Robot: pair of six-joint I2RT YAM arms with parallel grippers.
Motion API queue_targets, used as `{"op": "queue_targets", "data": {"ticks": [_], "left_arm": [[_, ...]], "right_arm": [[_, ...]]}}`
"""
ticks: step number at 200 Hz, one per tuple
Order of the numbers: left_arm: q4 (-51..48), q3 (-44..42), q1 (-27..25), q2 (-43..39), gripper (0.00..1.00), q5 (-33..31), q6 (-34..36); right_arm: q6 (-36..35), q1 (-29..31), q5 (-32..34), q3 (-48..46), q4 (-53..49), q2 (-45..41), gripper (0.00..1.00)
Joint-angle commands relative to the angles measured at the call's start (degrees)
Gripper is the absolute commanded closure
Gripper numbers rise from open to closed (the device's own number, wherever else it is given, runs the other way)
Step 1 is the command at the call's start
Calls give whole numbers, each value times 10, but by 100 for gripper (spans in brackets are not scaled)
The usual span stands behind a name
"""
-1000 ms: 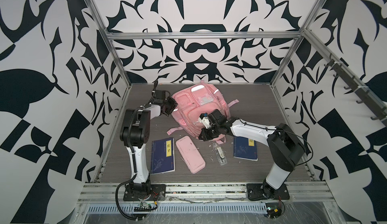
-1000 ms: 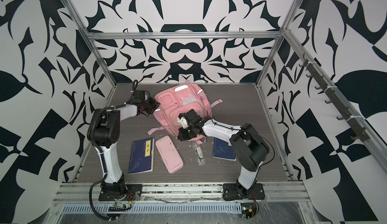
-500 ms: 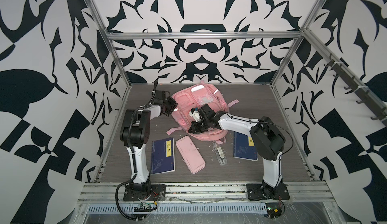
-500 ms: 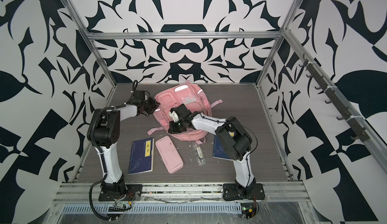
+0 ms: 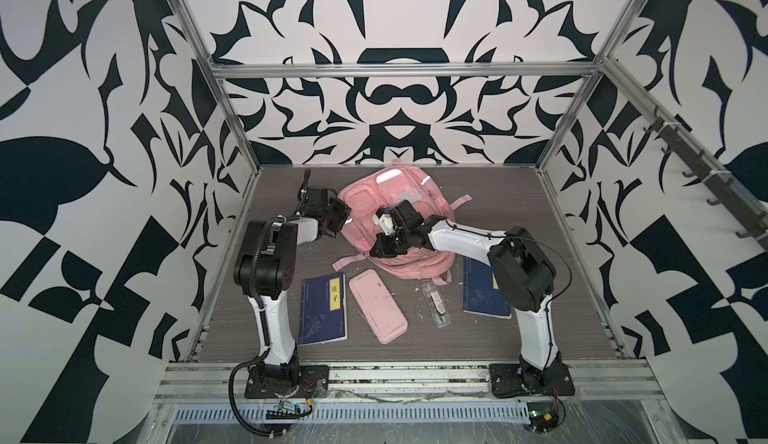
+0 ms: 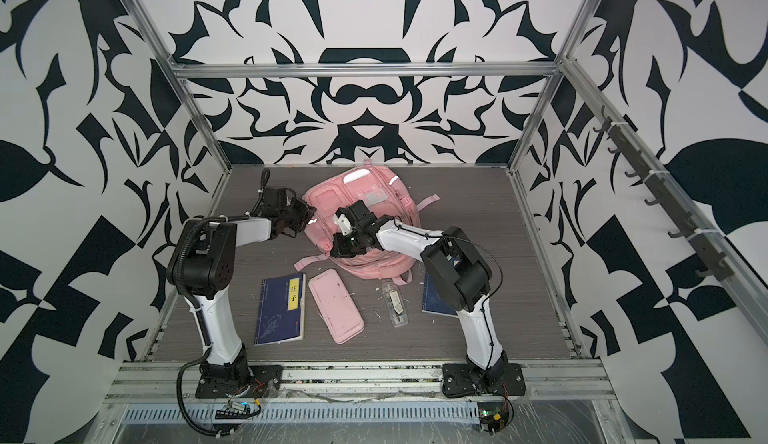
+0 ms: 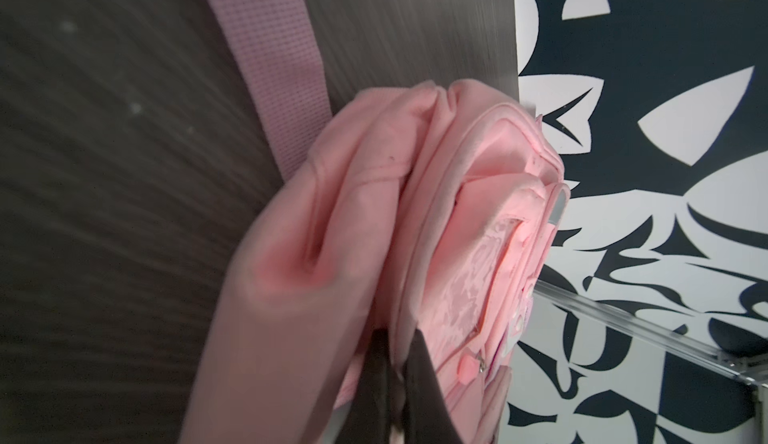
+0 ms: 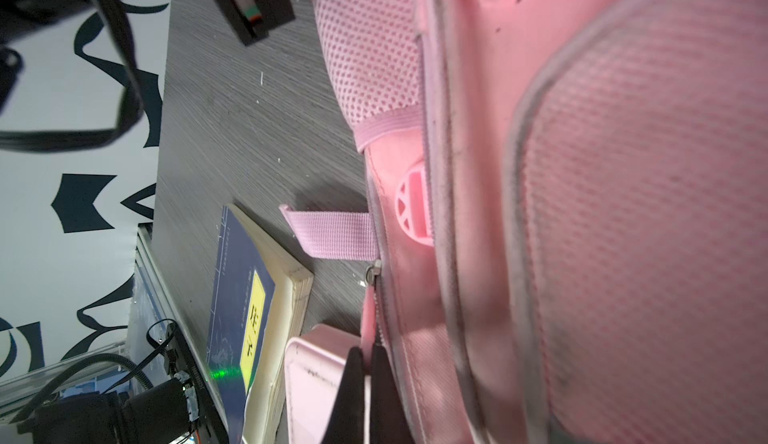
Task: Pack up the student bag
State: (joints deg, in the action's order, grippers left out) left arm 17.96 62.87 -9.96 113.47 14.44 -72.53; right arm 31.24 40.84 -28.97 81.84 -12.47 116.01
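The student bag [image 5: 370, 209] [image 6: 328, 205] is a pink backpack lying flat at the back middle of the table. My left gripper [image 5: 343, 221] [image 6: 308, 219] is at its left edge. In the left wrist view the left gripper [image 7: 397, 338] is shut on a fold of the bag's pink fabric [image 7: 374, 213]. My right gripper [image 5: 377, 250] [image 6: 338, 250] reaches across to the bag's near left edge. In the right wrist view the right gripper [image 8: 365, 350] is shut on the pink zip pull [image 8: 368, 317], just behind the metal slider [image 8: 372, 273].
In front of the bag lie a blue book with a yellow label [image 5: 323, 315], a flat pink pencil case [image 5: 377, 311] and a clear plastic case [image 5: 436, 309]. A second blue book [image 5: 482, 296] lies partly under the right arm. A loose pink strap [image 5: 349, 260] trails left.
My right gripper has travelled left along the bag's near edge with the zip pull in it, and its elbow has swung inward. The left gripper has stayed put.
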Motion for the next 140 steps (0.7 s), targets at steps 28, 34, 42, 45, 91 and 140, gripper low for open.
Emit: {"op": "queue_targets", "data": {"ticks": [28, 34, 42, 45, 91, 140], "left_arm": [[27, -53, -49, -32, 100, -70, -120], [32, -53, -53, -32, 100, -69, -124], [36, -51, -59, -30, 100, -68, -128], [37, -50, -61, -30, 100, -67, -129], [40, -49, -66, -26, 100, -67, -131], [34, -54, -66, -31, 100, -69, -123]], "right_arm": [[-44, -53, -9, -75, -1, -116, 100], [-48, -56, -7, -82, -6, -124, 100], [-55, -56, -4, -89, -15, -130, 100], [-58, -56, -1, -90, -22, -131, 100], [-36, -30, 6, -108, -3, -125, 100], [-5, -7, 9, -53, 23, -66, 100]]}}
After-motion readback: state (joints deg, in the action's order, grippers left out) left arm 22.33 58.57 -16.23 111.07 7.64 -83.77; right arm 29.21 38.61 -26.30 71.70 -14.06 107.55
